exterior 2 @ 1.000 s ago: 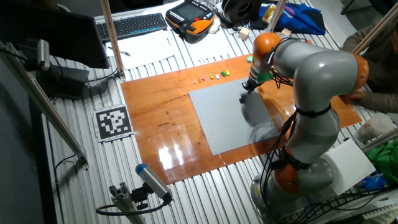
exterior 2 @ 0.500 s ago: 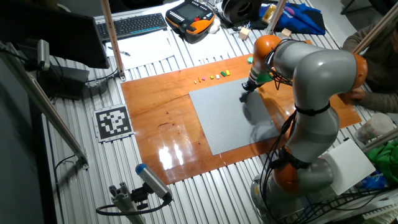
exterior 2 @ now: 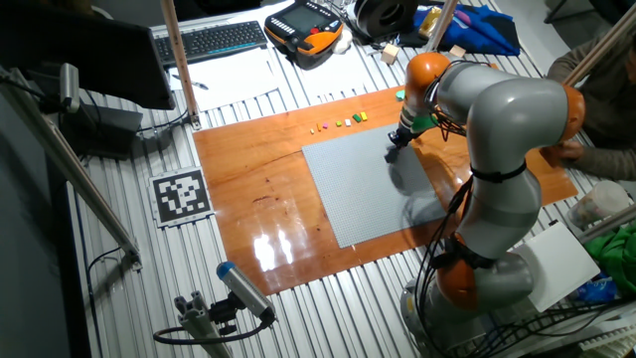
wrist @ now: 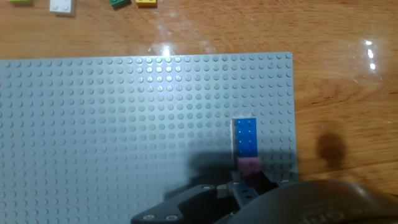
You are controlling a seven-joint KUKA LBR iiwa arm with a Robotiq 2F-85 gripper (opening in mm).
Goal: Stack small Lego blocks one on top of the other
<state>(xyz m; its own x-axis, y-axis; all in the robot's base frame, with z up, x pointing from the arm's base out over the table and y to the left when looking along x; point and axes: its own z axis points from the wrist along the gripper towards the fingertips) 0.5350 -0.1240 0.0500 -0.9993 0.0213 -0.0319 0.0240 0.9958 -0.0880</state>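
Nothing on the table has shifted across the last second; the arm (exterior 2: 497, 149) holds almost the same pose over the far right part of the baseplate (exterior 2: 373, 189), its gripper (exterior 2: 395, 142) down at the plate's surface.

Nearest in the hand view, the dark gripper body (wrist: 249, 199) fills the bottom edge, and whether its fingers are spread or closed cannot be told. Just beyond it a pink block (wrist: 250, 165) sits on the near end of a long blue block (wrist: 246, 137) that lies on a white block on the plate close to its right edge.

Past the plate's far edge, on the glossy wooden board (exterior 2: 248, 189), lies a loose row of small blocks (exterior 2: 338, 123): yellow (wrist: 147, 3), green (wrist: 118, 3) and white (wrist: 63, 6) ones show at the top of the hand view.

Around the board the table is ribbed metal. A black-and-white marker tag (exterior 2: 181, 196) lies to the left, a blue-tipped cylinder (exterior 2: 243, 288) at the near edge. At the far side lie a keyboard (exterior 2: 211, 40), papers (exterior 2: 234, 78), an orange and black pendant (exterior 2: 303, 28) and blue cloth (exterior 2: 477, 28).
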